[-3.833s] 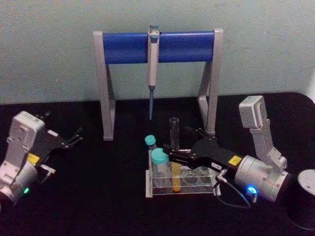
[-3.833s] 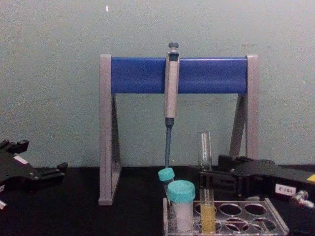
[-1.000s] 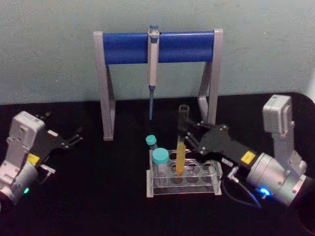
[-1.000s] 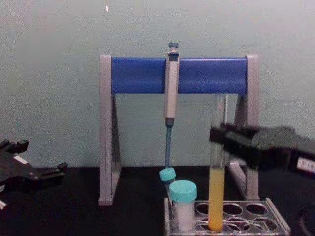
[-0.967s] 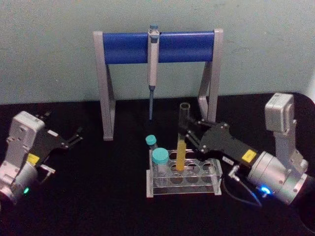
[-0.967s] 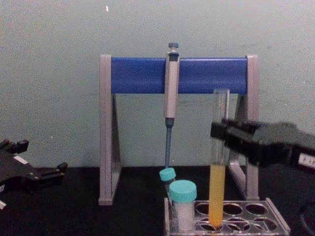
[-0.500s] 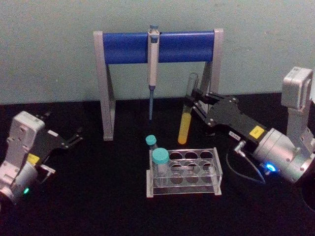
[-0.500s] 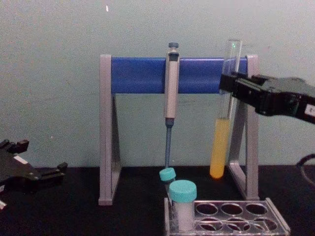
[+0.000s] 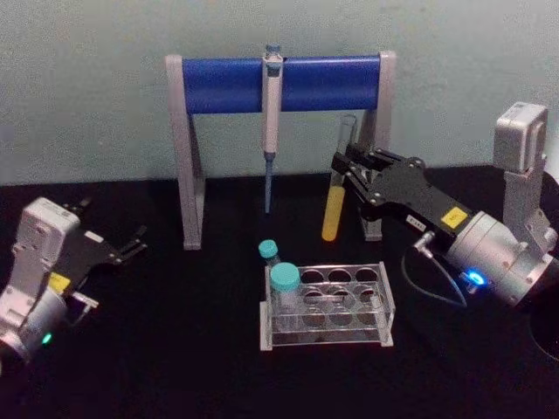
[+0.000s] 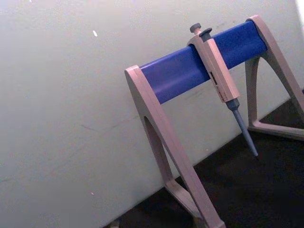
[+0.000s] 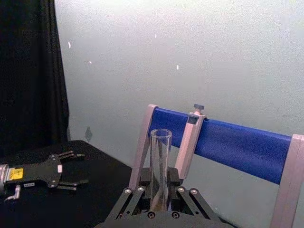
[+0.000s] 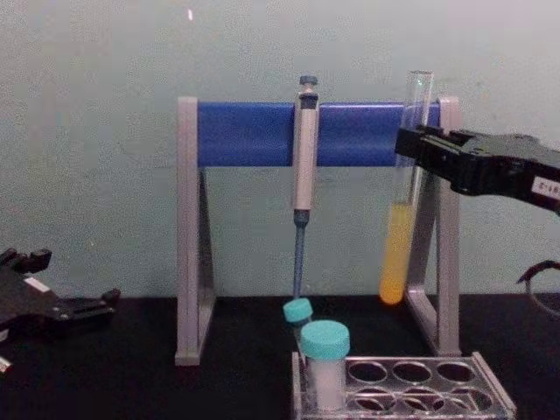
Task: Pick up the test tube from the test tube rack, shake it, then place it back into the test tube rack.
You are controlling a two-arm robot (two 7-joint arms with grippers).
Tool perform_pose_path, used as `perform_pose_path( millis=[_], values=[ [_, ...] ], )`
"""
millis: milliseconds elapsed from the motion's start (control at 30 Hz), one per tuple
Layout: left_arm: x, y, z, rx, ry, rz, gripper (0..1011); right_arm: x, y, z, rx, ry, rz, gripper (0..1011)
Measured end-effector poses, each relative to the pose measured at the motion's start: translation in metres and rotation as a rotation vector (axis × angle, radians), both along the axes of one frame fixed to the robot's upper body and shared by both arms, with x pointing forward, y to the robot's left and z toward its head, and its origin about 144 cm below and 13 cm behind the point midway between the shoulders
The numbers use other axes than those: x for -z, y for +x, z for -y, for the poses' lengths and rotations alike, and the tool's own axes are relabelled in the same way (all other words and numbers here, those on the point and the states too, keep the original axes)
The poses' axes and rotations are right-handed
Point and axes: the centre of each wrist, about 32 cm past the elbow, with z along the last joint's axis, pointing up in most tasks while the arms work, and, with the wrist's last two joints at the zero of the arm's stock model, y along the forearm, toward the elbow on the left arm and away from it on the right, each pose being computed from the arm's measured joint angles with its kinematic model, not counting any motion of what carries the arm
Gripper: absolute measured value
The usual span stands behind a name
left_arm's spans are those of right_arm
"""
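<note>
Right gripper (image 9: 346,166) clamps test tube (image 9: 331,214), now out of test tube rack (image 9: 327,330); left gripper (image 9: 135,243) parked, spread.

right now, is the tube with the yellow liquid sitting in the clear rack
No, the right tool holds the tube in the air, its bottom well above the rack.
</note>
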Motion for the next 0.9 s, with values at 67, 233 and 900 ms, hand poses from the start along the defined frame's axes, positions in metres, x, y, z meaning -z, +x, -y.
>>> perform_pose_path(
  millis=[67,233,900],
  values=[
    [0.0,0.0,0.0,0.0,0.0,0.0,1001,0.0,0.001,0.0,0.001,-0.001,0.0,225],
    [0.0,0.0,0.0,0.0,0.0,0.0,1001,0.0,0.0,0.003,0.017,-0.007,-0.001,224],
    [0.0,0.0,0.0,0.0,0.0,0.0,1001,0.004,-0.041,0.018,0.002,-0.026,-0.076,224]
  ],
)
